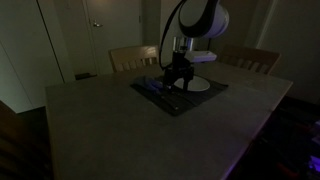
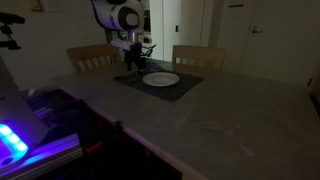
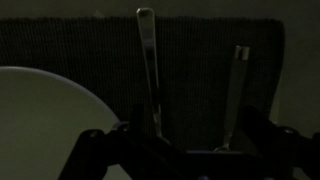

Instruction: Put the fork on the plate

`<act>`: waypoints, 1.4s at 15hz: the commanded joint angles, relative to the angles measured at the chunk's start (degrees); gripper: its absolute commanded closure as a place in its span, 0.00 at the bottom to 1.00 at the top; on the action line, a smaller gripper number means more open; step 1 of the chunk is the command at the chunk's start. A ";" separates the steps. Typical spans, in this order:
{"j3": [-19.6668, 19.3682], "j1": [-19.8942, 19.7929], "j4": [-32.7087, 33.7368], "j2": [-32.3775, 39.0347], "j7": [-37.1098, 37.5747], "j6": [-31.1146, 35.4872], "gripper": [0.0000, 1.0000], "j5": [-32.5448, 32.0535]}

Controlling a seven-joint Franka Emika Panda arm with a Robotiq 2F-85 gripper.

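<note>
Wide pale bench [image 1: 110, 135] in both exterior views, carrying a dark rectangular placemat [image 1: 190, 104] flat on its far part, directly beneath the hand [image 1: 178, 80] and spreading out to either side of it.

All views v. dim & grainy, low contrast; blue-purple glow [image 2: 12, 140] at lower corner, wrist view soft.

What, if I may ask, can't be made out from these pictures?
- Wrist view: the gripper hides the lower ends of the utensil nearer the plate and of the farther utensil, so which is the fork is unclear.
- Wrist view: the plate is cut off by the frame's edges.
- Both exterior views: utensils on the placemat are too dark and small.
</note>
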 commanded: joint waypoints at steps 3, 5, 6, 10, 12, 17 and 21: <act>1.80 -2.41 2.11 4.16 -4.12 1.04 0.00 4.23; 2.45 -3.18 2.67 5.23 -5.81 0.99 0.00 5.88; 2.50 -3.35 2.90 5.53 -6.36 0.97 0.00 6.32; 2.30 -4.03 3.41 5.90 -7.30 0.72 0.00 6.73; 2.26 -4.31 3.52 5.76 -7.35 0.71 0.00 6.77; 2.23 -4.85 3.51 5.60 -7.43 1.12 0.20 6.90; 2.19 -5.25 3.20 5.28 -7.43 1.49 0.48 7.08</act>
